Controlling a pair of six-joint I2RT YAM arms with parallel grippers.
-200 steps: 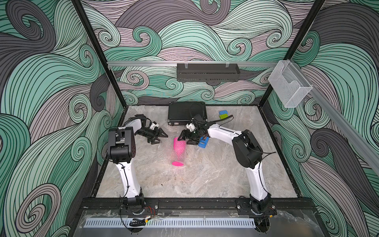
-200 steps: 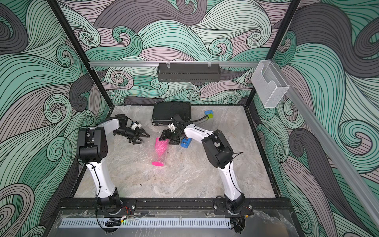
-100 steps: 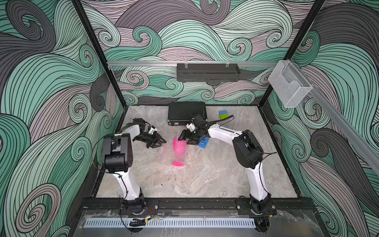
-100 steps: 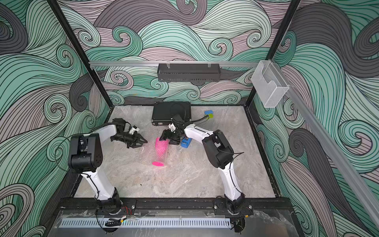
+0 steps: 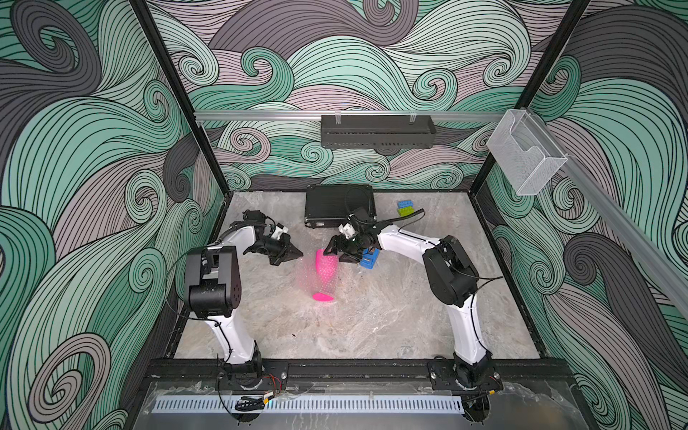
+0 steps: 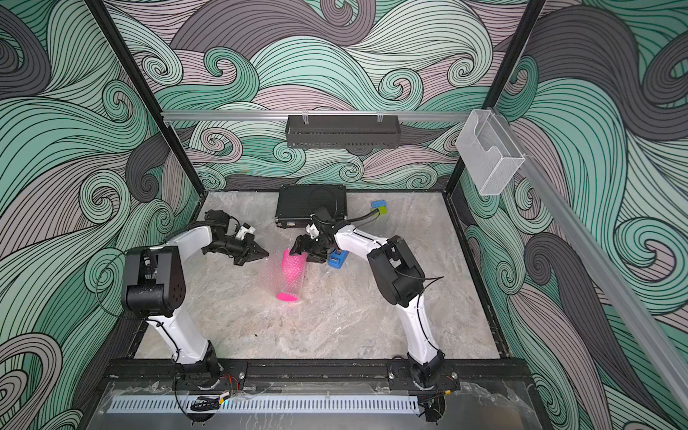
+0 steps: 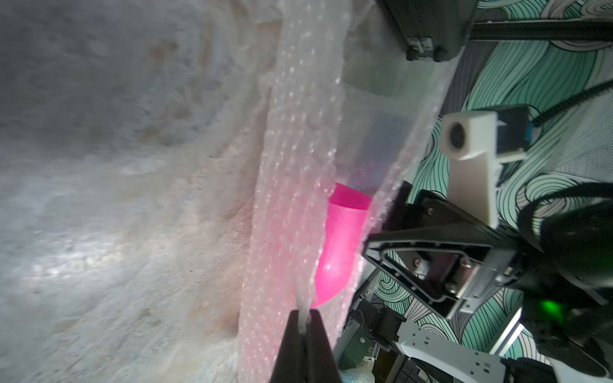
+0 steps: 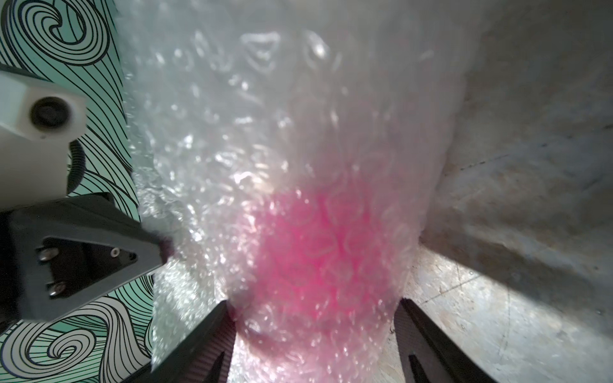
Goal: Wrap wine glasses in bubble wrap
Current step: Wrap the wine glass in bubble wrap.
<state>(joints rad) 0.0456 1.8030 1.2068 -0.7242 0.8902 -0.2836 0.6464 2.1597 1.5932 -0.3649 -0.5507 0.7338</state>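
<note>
The magenta wine glass (image 5: 324, 271) (image 6: 291, 271) lies mid-table, foot toward the front and rim toward the back, with the clear bubble wrap (image 5: 307, 277) (image 7: 298, 165) (image 8: 265, 116) draped round it. My left gripper (image 5: 299, 255) (image 6: 265, 254) (image 7: 304, 320) sits just left of the rim, shut on a raised edge of the wrap. My right gripper (image 5: 335, 257) (image 6: 303, 255) (image 8: 315, 303) straddles the wrapped bowl (image 8: 315, 252) at the rim end, both fingers pressing on the film. The bare pink bowl (image 7: 341, 238) shows past the wrap in the left wrist view.
A blue block (image 5: 369, 258) lies just right of my right gripper. A black case (image 5: 338, 204) sits at the back, with blue and green blocks (image 5: 406, 207) to its right. On the walls hang a black rack (image 5: 376, 132) and a clear holder (image 5: 525, 156).
My left gripper has moved right to the goblet's rim and closed on the wrap's edge. The right gripper and the goblet have hardly moved.
</note>
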